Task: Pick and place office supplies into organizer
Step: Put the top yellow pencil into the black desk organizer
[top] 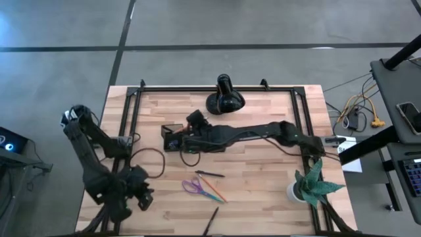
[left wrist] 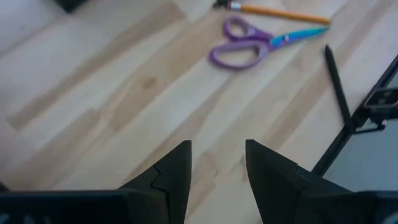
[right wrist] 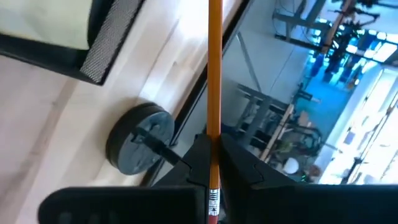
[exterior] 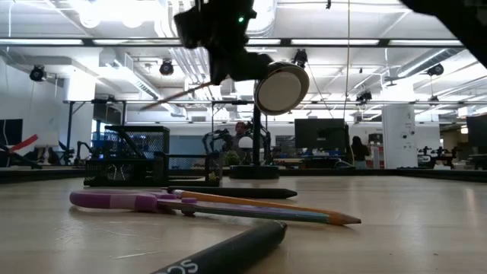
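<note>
Organizer (top: 173, 137): small black mesh box, standing on the wooden table (top: 263, 191) just in front of the black lamp (top: 225, 97); a pale yellow pad shows inside 1 compartment in the right wrist view; other contents cannot be made out.
Right gripper (right wrist: 213, 163): reaches across the table to hang above the organizer, fingers clamped on 1 orange pencil (right wrist: 214, 74).
Held pencil: thin, orange, metal ferrule at the fingers; it juts out from the fingers toward the organizer.
Left gripper (left wrist: 217, 163): well above the table's front left, fingers apart, holding nothing.
Scissors (top: 193, 186): purple handles, blue-tinted blades, flat on the table mid-front.
Second pencil (exterior: 266, 208): orange, lying against the scissors.
Pens: 1 black pen (top: 209, 174) just behind the scissors; another (top: 210, 221) near the front edge.
Plant (top: 309, 184): green, white pot, front right corner.
</note>
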Motion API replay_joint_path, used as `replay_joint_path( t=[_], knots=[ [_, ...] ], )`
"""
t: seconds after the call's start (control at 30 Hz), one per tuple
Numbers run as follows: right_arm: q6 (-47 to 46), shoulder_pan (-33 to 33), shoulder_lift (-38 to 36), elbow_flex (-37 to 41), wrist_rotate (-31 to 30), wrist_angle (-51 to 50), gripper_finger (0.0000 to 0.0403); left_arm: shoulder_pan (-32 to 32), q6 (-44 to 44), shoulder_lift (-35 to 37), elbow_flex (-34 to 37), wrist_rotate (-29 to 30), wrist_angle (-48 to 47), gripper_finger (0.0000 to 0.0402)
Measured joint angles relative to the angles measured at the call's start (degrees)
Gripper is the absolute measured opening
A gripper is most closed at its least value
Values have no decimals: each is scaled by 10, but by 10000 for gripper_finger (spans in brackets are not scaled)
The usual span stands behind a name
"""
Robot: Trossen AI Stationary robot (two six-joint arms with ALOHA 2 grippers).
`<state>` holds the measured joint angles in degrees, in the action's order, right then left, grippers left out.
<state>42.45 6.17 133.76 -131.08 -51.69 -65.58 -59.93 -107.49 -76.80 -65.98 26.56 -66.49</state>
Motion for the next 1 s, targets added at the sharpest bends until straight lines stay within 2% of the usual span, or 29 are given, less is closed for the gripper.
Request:
replay_joint_path(
  t=[0.1,0.33,0.53,0.63,0.73,1.0],
  knots=[
    [16,0,37,-40,-24,-17,11,-29,-32,-12,0,0,0,132],
    [43,-8,52,-35,-54,-1,11,-83,-88,-31,0,4,0,132],
    [43,-27,52,-35,-81,2,11,-95,-97,-43,0,8,0,132],
    [60,-32,52,-35,-77,3,11,-95,-93,-48,0,10,-1,132],
    [74,-35,52,-34,-36,9,11,-95,-92,-51,0,10,-9,132],
    [105,-40,52,-28,-17,35,11,-95,-93,-50,0,10,-39,132]
  ],
)
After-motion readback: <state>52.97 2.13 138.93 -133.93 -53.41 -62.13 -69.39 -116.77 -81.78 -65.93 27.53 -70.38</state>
